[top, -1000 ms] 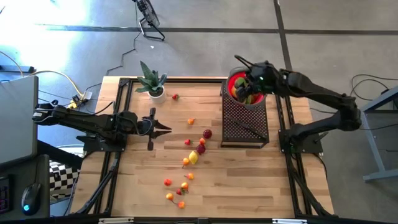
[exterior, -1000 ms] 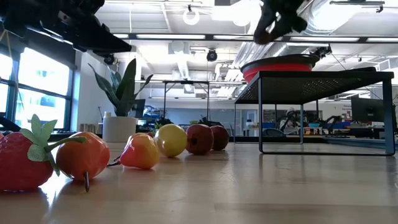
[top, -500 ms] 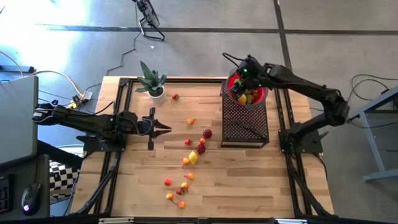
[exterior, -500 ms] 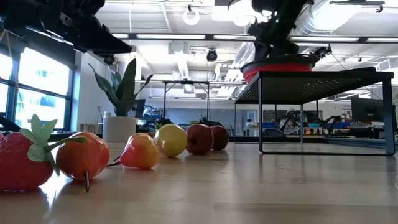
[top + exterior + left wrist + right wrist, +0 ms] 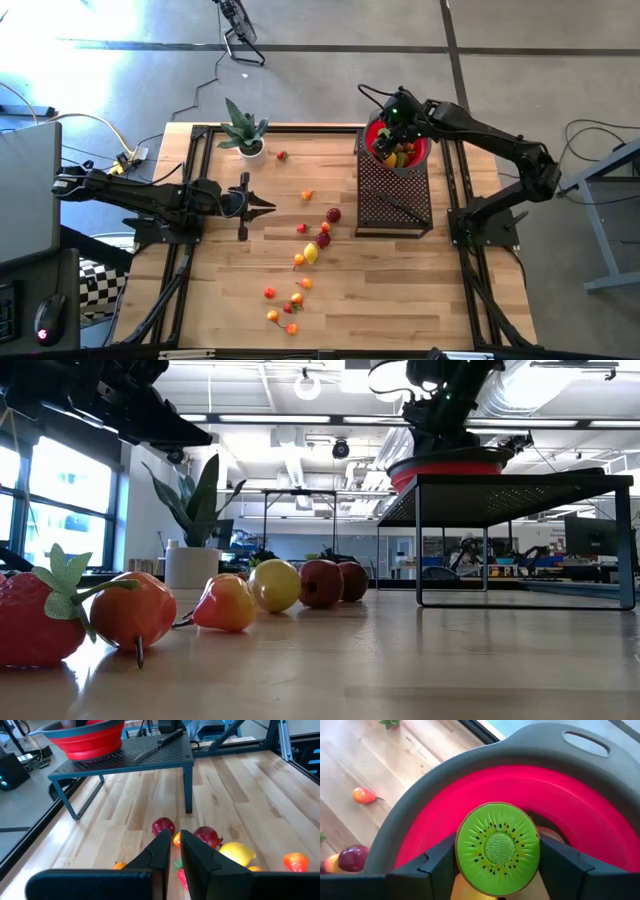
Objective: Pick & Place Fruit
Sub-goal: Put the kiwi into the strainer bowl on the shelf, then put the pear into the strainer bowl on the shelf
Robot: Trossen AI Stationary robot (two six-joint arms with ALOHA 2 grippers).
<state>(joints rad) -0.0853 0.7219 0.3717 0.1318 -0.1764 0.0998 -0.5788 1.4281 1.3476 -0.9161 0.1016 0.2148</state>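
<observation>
Several small toy fruits lie loose on the wooden table, among them a yellow lemon (image 5: 310,253), a red apple (image 5: 333,214) and a cluster (image 5: 285,306) near the front edge. A red bowl (image 5: 418,150) with fruit in it stands on a black mesh stand (image 5: 395,195) at the far right. My right gripper (image 5: 497,870) is down in the bowl, shut on a green kiwi half (image 5: 497,847). My left gripper (image 5: 266,207) is shut with nothing in it and hangs level over the table's left side. My right gripper pinches the kiwi half between its two fingers, which sit on opposite sides of its round edge (image 5: 461,851). The fingers slant down from above. The kiwi's seeded cut face is turned toward the wrist camera, and it is down inside the bowl.
A potted spiky plant (image 5: 243,130) stands at the far left corner, with a strawberry (image 5: 283,155) beside it. A knife (image 5: 398,206) lies on the mesh stand, on the near side of the bowl. Bare wood lies along the table's near right part.
My right gripper has gone down toward the red bowl and a little toward the table's left edge, tipping further downward, with the kiwi half still between its fingers. Over the last half second it has nearly stopped.
</observation>
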